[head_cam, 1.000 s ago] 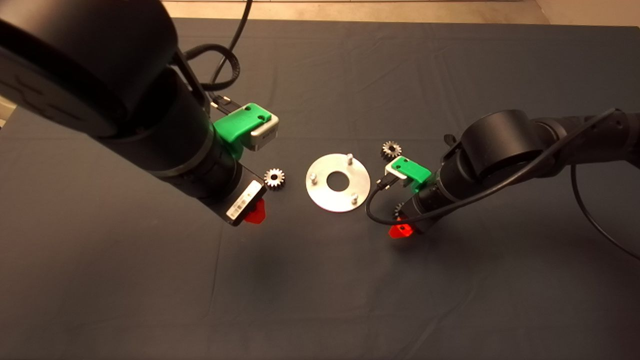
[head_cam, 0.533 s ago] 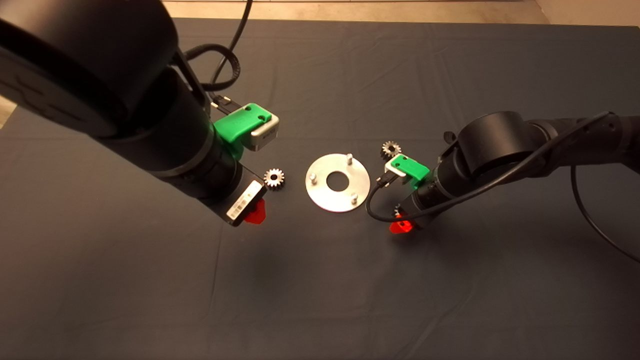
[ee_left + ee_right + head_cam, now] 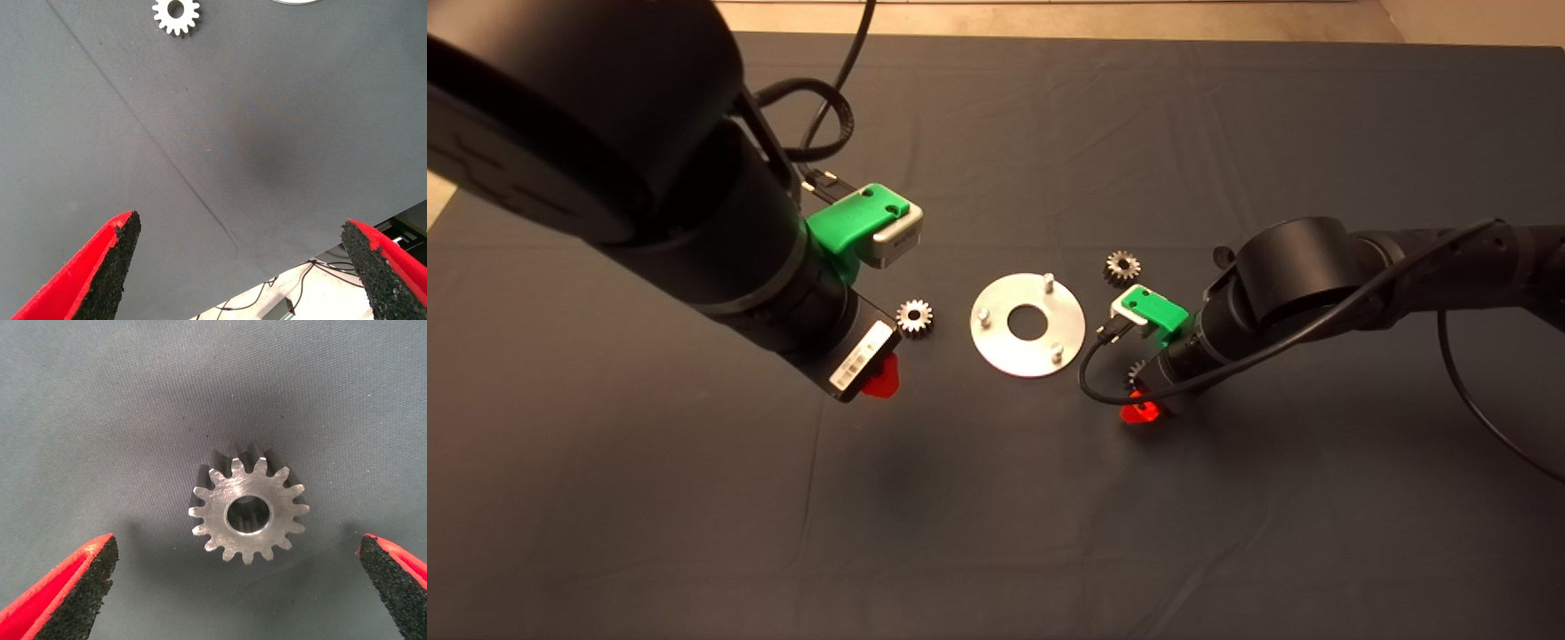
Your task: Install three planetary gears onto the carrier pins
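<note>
- The right gripper is down low over the dark mat, just off the near-right edge of the carrier disc, its red fingers spread wide.
- From its wrist camera, one planetary gear lies flat on the mat between the two black pads, with clear mat on both sides, so neither pad touches it. From above, only a few teeth of this gear peek out from under the wrist.
- The carrier disc sits near the middle of the mat with its three carrier pins standing upright and bare; no gear is on any of them.
- A second gear lies on the mat just beyond the disc's far-right edge, beside the right arm's green camera mount.
- The third gear lies flat to the left of the disc, a little apart from it and close by the left arm.
- The left gripper hangs above the mat near that third gear, fingers wide apart and holding nothing; its wrist view shows the gear lying well ahead of the fingertips.
</note>
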`<action>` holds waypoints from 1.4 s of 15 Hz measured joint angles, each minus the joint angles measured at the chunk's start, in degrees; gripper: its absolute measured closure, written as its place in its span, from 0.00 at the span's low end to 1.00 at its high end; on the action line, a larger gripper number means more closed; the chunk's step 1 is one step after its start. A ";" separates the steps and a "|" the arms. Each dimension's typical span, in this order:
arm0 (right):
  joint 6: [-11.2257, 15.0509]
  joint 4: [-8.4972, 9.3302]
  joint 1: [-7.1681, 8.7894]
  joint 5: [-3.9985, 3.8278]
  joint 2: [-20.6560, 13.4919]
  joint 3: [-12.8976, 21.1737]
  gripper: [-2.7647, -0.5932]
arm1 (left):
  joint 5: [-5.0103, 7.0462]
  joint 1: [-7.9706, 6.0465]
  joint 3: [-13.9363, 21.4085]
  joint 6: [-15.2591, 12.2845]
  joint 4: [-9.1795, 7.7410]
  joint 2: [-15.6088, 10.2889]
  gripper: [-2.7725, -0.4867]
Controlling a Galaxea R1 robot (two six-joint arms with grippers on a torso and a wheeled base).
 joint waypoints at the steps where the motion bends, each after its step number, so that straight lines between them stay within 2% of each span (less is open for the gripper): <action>1: -0.11 -0.23 -0.33 0.02 0.00 -0.05 0.04 | 0.00 0.00 0.00 0.00 0.00 0.00 0.26; 2: -0.22 -0.42 -0.55 0.00 0.00 -0.07 0.09 | 0.00 0.00 0.00 0.00 0.01 0.00 0.26; 6: -0.41 -1.22 -0.94 0.02 0.02 -0.16 0.17 | 0.00 0.00 0.00 0.00 0.00 0.00 0.26; 8: -0.46 -1.36 -1.44 -0.01 0.00 -0.22 0.24 | 0.00 0.00 0.00 0.00 0.00 -0.01 0.26; 9: -0.46 -1.46 -1.51 -0.01 0.00 -0.27 0.24 | 0.00 0.00 0.00 0.00 0.00 -0.01 0.26; 11: -0.51 -1.67 -1.60 0.00 0.00 -0.27 0.31 | 0.00 0.00 0.00 0.00 0.00 -0.04 0.26; 14: -0.61 -2.38 -2.23 -0.01 0.00 -0.33 0.32 | 0.00 0.00 0.00 0.00 0.00 -0.04 0.26; 15: -0.61 -2.76 -2.39 0.00 0.00 -0.33 0.36 | 0.00 0.00 0.00 0.00 0.00 -0.04 0.26; 21: -1.06 -4.92 -2.49 0.02 0.02 -0.33 0.43 | 0.00 0.00 0.00 0.00 0.00 -0.17 0.26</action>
